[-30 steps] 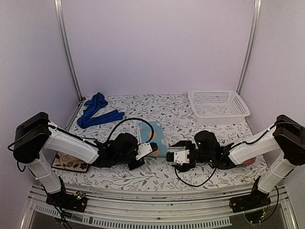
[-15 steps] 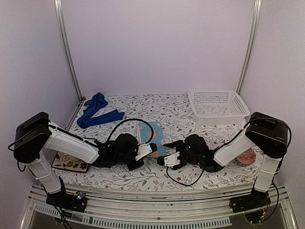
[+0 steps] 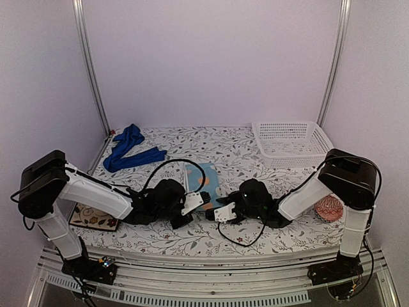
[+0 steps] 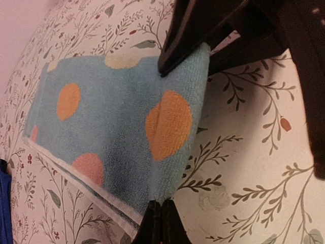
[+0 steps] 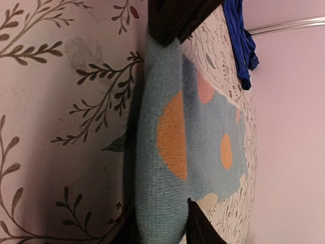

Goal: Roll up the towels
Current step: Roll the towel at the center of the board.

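The light-blue towel [image 3: 206,181] lies mid-way across the surface [image 3: 243,153], with the royal-blue towel [image 3: 131,151] bunched up back left. It's soft, light, floppy stuff, so probably best grabbed by the near hem corners. The left jaws are shut tight at one corner, and the right jaws pinch the folded edge at the other.

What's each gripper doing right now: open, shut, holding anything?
Left gripper: closed, pinching one corner of the light-blue towel.
Right gripper: closed on the same towel's neighbouring corner, with bunched cloth between its fingers.
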`<act>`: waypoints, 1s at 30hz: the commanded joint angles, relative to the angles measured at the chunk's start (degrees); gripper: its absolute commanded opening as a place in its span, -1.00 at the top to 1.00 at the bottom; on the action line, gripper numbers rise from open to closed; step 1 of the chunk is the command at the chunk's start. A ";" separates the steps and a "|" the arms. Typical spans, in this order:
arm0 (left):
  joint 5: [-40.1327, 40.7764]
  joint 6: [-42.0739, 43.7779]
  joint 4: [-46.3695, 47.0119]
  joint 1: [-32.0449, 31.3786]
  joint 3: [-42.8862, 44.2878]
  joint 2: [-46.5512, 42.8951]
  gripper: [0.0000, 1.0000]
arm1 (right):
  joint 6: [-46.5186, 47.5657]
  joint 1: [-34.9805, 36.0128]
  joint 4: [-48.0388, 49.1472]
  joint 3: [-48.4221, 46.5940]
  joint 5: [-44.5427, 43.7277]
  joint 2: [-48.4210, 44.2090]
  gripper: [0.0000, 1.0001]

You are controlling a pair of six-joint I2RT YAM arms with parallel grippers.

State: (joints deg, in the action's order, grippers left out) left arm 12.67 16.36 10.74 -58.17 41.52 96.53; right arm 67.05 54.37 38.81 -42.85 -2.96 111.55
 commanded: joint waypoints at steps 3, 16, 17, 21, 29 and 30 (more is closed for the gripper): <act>1.67 -1.72 -0.83 0.06 -0.41 -2.58 0.67 | -2.97 0.39 -7.68 -2.63 0.11 0.44 0.94; -4.64 -5.17 9.19 -1.75 -10.20 -18.75 -0.93 | -21.61 0.32 -27.80 -6.78 9.05 -6.19 0.95; -5.04 -5.97 9.82 -1.91 -10.46 -18.41 -0.93 | -22.60 0.36 -29.27 -7.31 9.57 -6.24 0.95; -6.49 -8.15 13.43 -2.38 -12.07 -15.64 -0.93 | -26.65 0.34 -33.19 -8.65 11.36 -6.18 0.95; -12.21 -8.74 25.19 -2.42 -19.31 -15.49 -0.91 | -31.28 -1.40 -40.01 -11.36 17.63 -6.12 0.95; -12.65 -8.74 25.84 -2.39 -20.04 -15.88 -0.91 | -31.85 -1.90 -40.64 -11.41 18.53 -6.23 0.95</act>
State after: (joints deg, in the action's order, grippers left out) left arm 4.27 8.29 28.62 -60.05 23.92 81.76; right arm 39.35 53.80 4.29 -53.19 10.11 106.96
